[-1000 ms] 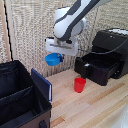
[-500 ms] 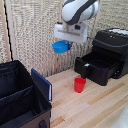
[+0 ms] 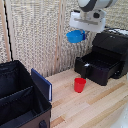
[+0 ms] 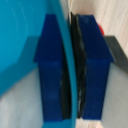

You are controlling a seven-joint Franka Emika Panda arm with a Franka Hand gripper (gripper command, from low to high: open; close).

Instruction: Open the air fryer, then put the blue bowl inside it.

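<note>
- Now carrying: white robot arm's gripper (image 3: 81,33) holds the small round bright-blue bowl (image 3: 75,36) in the air, high over the light wooden counter (image 3: 95,102), above the red plastic cup (image 3: 79,84).
- Large black boxy plastic air fryer (image 3: 111,52) sits toward the counter's far edge on the exterior view's right; its drawer (image 3: 96,66) is pulled out, cavity open upward. Handle not clearly separable from the black front.
- Doing this step well, my judgement: travel toward the open drawer keeping the bowl level, stay high enough to clear the drawer wall, centre over the cavity, then lower straight down before letting go.
- Fingers: wrist view shows both blue-tipped fingers (image 4: 51,70) closed almost together, clamped on the bowl's thin rim, one pad each side. Nothing else touched.
- Black fabric case (image 3: 20,102) with a flat blue object standing beside it sits at the near corner, exterior view's left, well apart.
</note>
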